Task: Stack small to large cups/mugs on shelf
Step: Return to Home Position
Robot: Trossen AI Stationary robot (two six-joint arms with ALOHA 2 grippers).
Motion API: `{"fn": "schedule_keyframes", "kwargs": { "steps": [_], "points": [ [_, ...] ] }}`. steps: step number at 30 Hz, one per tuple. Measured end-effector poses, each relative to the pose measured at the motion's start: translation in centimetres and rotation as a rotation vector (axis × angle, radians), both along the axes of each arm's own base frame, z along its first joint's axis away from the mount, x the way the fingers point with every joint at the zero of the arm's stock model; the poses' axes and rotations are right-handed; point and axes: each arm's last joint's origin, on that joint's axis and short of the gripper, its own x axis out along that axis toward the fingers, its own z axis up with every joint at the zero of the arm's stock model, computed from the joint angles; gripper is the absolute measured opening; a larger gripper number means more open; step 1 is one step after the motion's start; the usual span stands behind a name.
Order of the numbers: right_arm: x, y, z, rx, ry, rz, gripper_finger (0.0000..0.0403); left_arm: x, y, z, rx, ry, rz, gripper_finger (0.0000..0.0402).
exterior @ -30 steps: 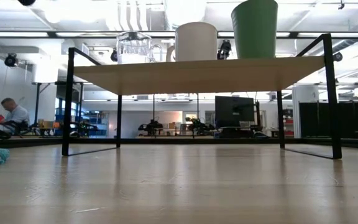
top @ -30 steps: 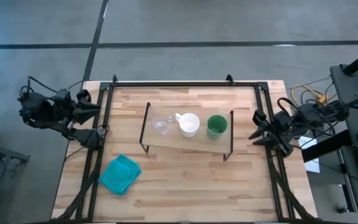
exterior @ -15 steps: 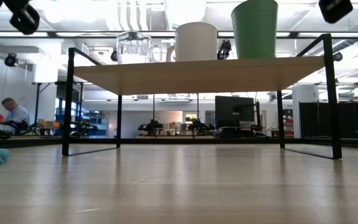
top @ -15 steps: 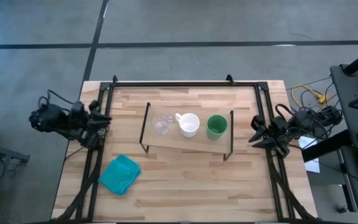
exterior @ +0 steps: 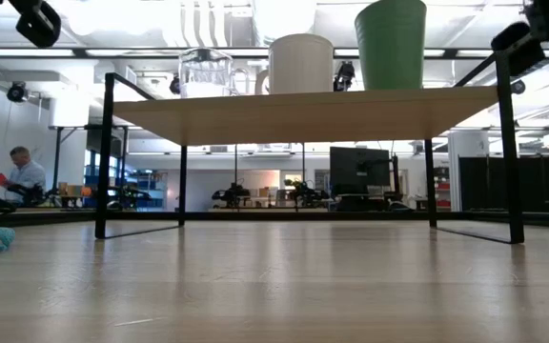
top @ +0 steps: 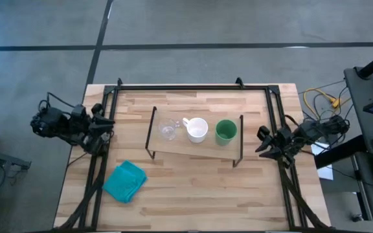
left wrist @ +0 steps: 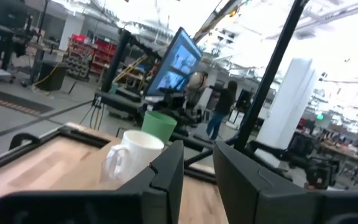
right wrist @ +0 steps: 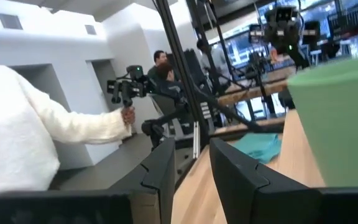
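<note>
A clear glass cup [top: 168, 131], a white handled mug [top: 197, 129] and a green cup [top: 225, 131] stand upright in a row on the light-wood shelf [top: 196, 150], glass toward the table's left, green toward its right. In the low view the glass cup [exterior: 205, 72], the mug [exterior: 300, 63] and the green cup [exterior: 390, 43] rest on their bases on the shelf board [exterior: 303, 110]. My left gripper [top: 111, 128] is open and empty at the table's left edge, pointing at the shelf. My right gripper [top: 259, 142] is open and empty at the right edge, near the green cup [right wrist: 340, 118].
A teal folded cloth [top: 124, 181] lies on the tabletop near the front left. The table's black frame rails [top: 99, 162] run along both sides. A person's white sleeve [right wrist: 17, 137] shows beyond the table in the right wrist view. People also stand in the room behind [left wrist: 219, 112].
My left gripper has moved down at the table's left edge, then nearly stopped. My right gripper has moved down and a little toward the table's near edge. The cups have stayed still.
</note>
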Motion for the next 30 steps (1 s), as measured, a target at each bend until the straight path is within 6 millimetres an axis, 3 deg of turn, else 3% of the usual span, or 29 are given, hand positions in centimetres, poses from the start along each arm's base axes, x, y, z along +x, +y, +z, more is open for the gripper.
{"fn": "schedule_keyframes", "kwargs": {
  "steps": [10,21,30],
  "points": [
    [1.0,0.4,-3.3,0.068,-0.004,0.015,0.0096,1.4,-0.6,-2.1,0.011,0.033,-0.031,0.0075],
    [0.9,0.4,-3.0,0.085,-0.021,0.034,0.0096,4.1,-1.5,-6.8,-0.026,0.060,-0.052,0.0075],
    [0.9,0.4,-3.0,0.084,-0.018,0.035,0.0096,5.3,-2.0,-9.6,-0.029,0.035,-0.072,0.0075]
  ]
}}
